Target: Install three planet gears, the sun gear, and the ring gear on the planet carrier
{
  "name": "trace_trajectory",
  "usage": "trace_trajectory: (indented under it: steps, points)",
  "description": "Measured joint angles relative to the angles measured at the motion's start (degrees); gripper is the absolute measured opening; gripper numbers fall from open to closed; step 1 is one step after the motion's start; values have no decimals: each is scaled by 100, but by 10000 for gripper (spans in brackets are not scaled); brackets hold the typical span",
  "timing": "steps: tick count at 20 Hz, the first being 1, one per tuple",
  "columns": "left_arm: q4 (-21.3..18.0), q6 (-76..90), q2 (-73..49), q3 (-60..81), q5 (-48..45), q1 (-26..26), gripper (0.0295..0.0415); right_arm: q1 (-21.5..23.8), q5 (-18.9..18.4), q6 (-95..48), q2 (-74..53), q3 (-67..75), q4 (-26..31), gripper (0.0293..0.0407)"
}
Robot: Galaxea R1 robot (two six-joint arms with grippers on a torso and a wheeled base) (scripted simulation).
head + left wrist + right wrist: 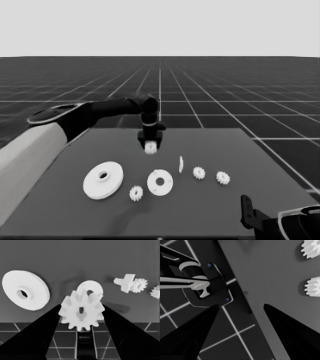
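- A small white toothed gear (82, 313), keyed at its centre hole, sits clamped in the left claw (150, 146), raised above the far middle of the dark surface (210, 210).
- Below lie the larger round part (103, 180), the smaller round part (160, 182), a thin white piece (181, 164) on edge and three loose gears (136, 193).
- The left wrist view best shows the held gear's teeth.
- The right claw (240, 308), parked at the near right corner, stands apart, empty.
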Motion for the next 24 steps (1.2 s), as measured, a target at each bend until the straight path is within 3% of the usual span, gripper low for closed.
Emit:
trace_trajectory:
  steps: [7, 8, 10, 12, 17, 19, 21, 24]
  points:
    - [-3, -17, 299, -290, 1, -2, 312, 0, 0, 0, 0, 0, 0, 385]
    - [763, -36, 285, -257, -270, 649, 312, 0, 0, 0, 0, 0, 0, 385]
    - [1467, 207, 418, -690, -569, 1566, 312, 0, 0, 0, 0, 0, 0, 385]
    - [1671, 388, 525, -1020, -719, 1830, 312, 0, 0, 0, 0, 0, 0, 385]
    - [1762, 487, 589, -1205, -805, 1935, 312, 0, 0, 0, 0, 0, 0, 385]
    - [1766, 492, 592, -1214, -809, 1939, 372, 0, 0, 0, 0, 0, 0, 385]
    - [1768, 494, 593, -1217, -811, 1941, 383, 0, 0, 0, 0, 0, 0, 385]
    - [1769, 494, 593, -1219, -812, 1941, 384, 0, 0, 0, 0, 0, 0, 385]
